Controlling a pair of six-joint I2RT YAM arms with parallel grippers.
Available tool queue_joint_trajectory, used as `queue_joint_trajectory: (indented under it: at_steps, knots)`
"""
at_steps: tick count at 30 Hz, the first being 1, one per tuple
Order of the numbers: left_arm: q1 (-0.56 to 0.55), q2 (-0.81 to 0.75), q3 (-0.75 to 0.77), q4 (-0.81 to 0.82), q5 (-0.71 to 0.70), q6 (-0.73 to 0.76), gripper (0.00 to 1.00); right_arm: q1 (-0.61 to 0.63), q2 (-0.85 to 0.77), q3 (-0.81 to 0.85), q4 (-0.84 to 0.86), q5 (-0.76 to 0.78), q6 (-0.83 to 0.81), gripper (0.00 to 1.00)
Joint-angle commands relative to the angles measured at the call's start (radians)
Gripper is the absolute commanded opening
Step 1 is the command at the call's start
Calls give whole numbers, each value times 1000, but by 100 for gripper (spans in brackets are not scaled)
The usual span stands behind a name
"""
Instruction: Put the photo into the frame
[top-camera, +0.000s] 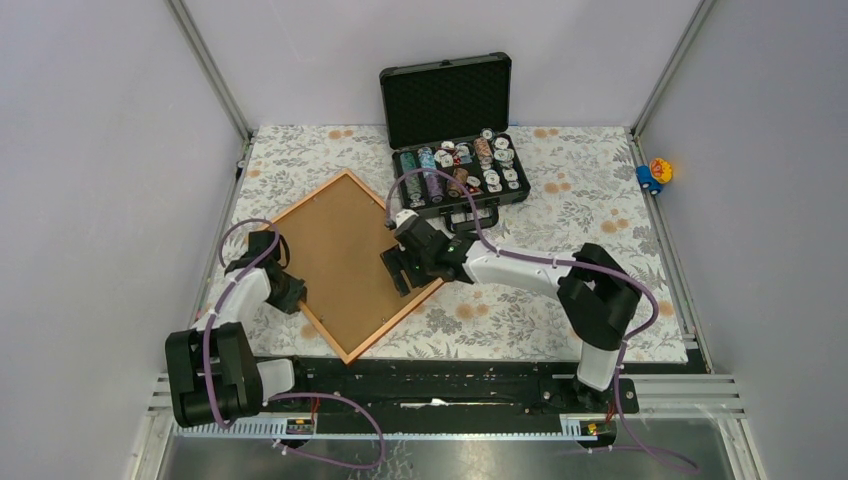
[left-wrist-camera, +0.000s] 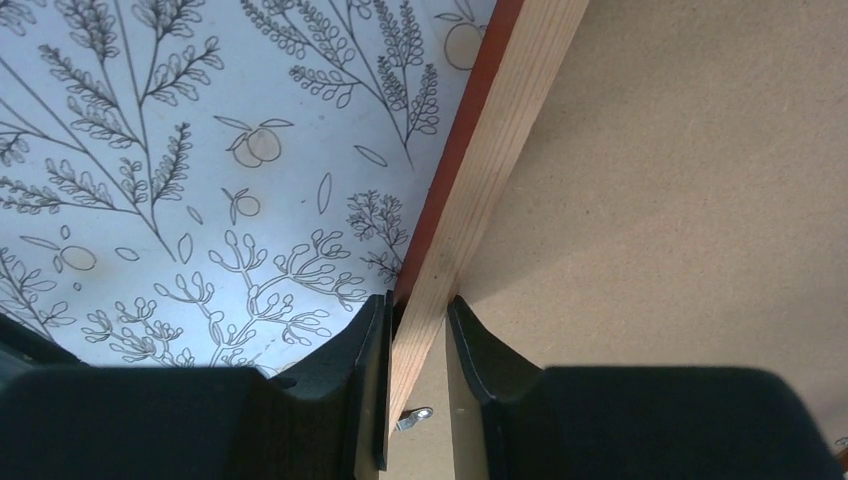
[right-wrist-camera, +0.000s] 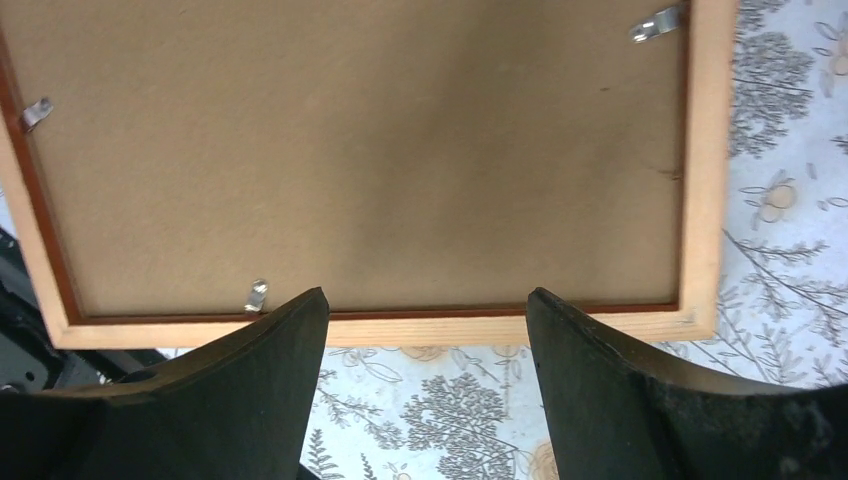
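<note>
Black fingers (left-wrist-camera: 365, 340) of the left gripper (left-wrist-camera: 418, 305) are clamped on one long rail of the thin rectangular orange-brown wooden frame (left-wrist-camera: 500, 130), which lies back-up on the floral tablecloth (left-wrist-camera: 200, 150) with a plain brown backing board (right-wrist-camera: 380, 150) set inside it. Spread wide and holding nothing, the right gripper (right-wrist-camera: 427, 300) hangs over a short edge of the frame

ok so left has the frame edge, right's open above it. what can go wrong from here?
1. The left gripper pinches only the thin rail of the frame; a lift or pull could twist it or drag it over the cloth.
2. The backing board sits in the frame; whether the metal tabs lock it is unclear, so tilting might drop it.
3. The right gripper, open, hovers near the chip case; its cable could snag there.
</note>
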Motion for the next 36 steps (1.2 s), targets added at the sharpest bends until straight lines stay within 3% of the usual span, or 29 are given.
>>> queue_joint_trajectory:
  at_steps: [1,3,8,10,13,16,20,23,28,36]
  knots:
    - [19,94,-20,103,12,-8,9,38,-35,-37,71,-3,-16,80]
    - [25,122,-18,108,23,6,0,49,-73,-100,146,-34,-38,81]
    - [33,121,55,51,34,77,0,70,-141,-231,326,-106,-138,82]
    - [33,96,93,12,30,104,0,116,-176,-306,433,-131,-239,90]
    - [32,54,149,-52,27,125,0,195,-241,-480,718,-130,-434,94]
    - [31,6,178,-84,37,127,0,205,-234,-532,857,-176,-514,98]
    - [32,-29,195,-109,60,128,0,252,-220,-690,1179,-262,-752,100]
    - [32,-42,215,-131,85,129,0,297,-192,-730,1245,-302,-934,100]
    - [31,-67,265,-170,79,139,0,374,-108,-724,1313,-189,-1120,100]
    - [33,-69,320,-194,73,164,0,431,101,-688,1645,59,-1337,100]
